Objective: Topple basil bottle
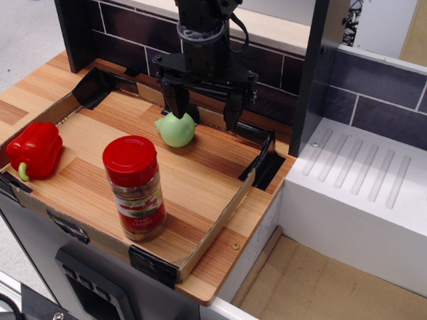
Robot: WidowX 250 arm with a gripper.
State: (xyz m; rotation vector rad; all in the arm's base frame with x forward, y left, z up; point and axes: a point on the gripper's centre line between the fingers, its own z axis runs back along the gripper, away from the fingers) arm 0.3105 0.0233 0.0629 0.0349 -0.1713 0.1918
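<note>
**Basil bottle upright near the front rim of the tray**

A dark tiled wall runs behind a wooden tabletop, with a white ribbed drainboard set lower to the right. On the tabletop lies one shallow cardboard tray with low walls and black taped corners; its wood-grain floor carries everything else. The widest bare stretch of floor lies in the middle and right of the tray, between the objects and the right wall. The front rim stands just beside the bottle's base, and the tabletop edge drops off shortly past it.

One robot arm comes down from the top, its black gripper hanging over the back of the tray with jaws spread wide and nothing between them. The finger on the left of the picture sits just above or against one pale green round vegetable; contact cannot be told.

One red bell pepper rests at the tray's left wall, well apart from the rest.

One basil bottle stands upright at the front centre, well apart from the gripper and between the pepper and the open right side. It is a clear cylinder with a wide red screw cap, brownish dried contents and a red label whose print is too small to read.
</note>
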